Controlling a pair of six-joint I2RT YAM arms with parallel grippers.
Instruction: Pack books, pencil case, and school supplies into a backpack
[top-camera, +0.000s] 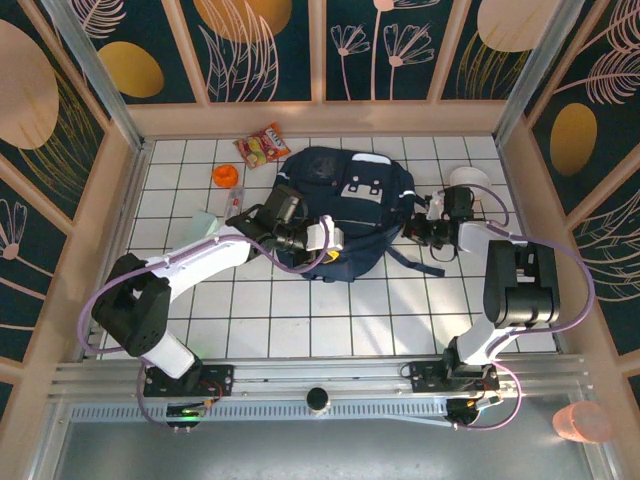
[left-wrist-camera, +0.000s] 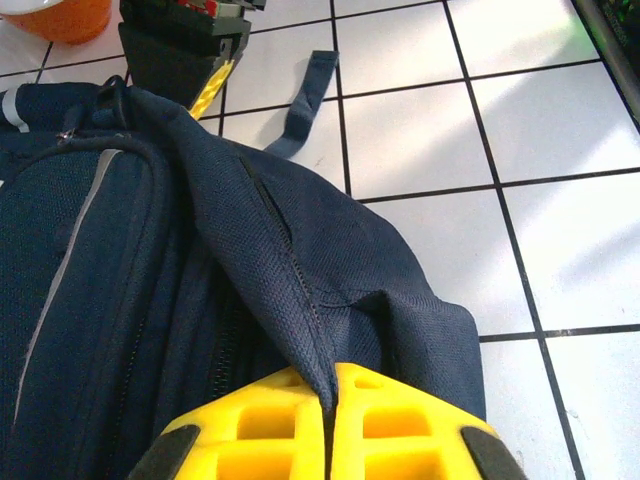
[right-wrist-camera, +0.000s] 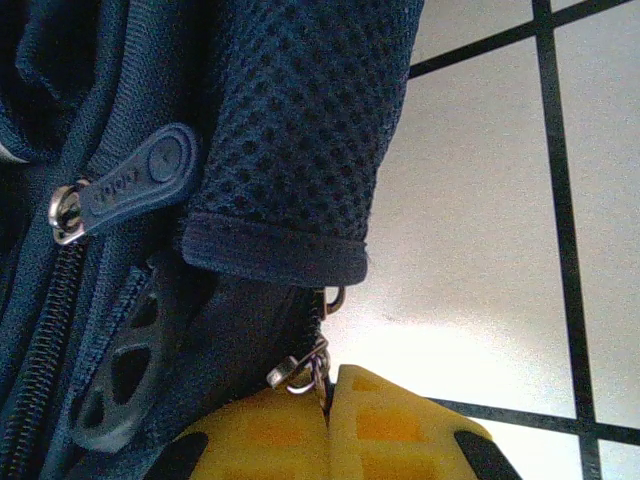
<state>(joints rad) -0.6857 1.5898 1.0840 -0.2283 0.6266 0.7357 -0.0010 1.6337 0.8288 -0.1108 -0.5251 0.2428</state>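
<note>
Both my grippers are clamped onto the backpack, which sits mid-table on the white tiles. My left gripper is closed on a fold of fabric right beside the zipper, at the bag's 7 o'clock edge. From there the zipper runs off toward 11. My right gripper looks pinched on the metal zipper pull at the bag's 3 o'clock, so I reckon right does the dragging. Snack packet at 11, orange thing at 10, small pale item at 9. They're all off the bag, nothing blocking.
</note>
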